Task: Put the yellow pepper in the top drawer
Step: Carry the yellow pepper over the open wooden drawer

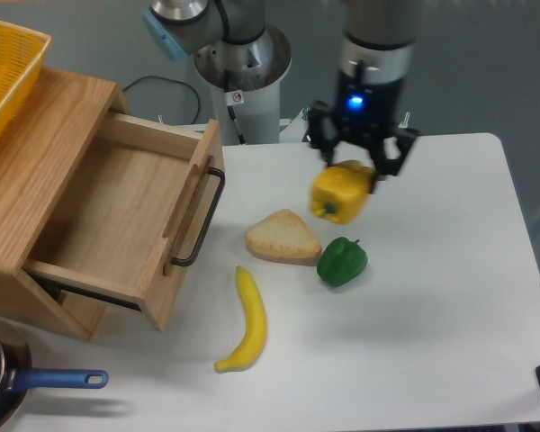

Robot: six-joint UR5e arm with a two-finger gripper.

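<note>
The yellow pepper [340,193] hangs in the air above the table, held from above by my gripper [353,171], which is shut on it. It floats just right of and above the bread wedge. The top drawer [126,211] of the oak cabinet stands pulled open at the left, its inside bare, its black bar handle [202,220] facing the table's middle. The pepper is well to the right of the drawer's front.
A bread wedge [282,237], a green pepper [342,261] and a banana [245,319] lie on the white table [450,324]. A yellow mesh basket [4,67] sits on the cabinet top. A blue-handled pan [18,385] is at the bottom left. The robot base [238,67] stands behind.
</note>
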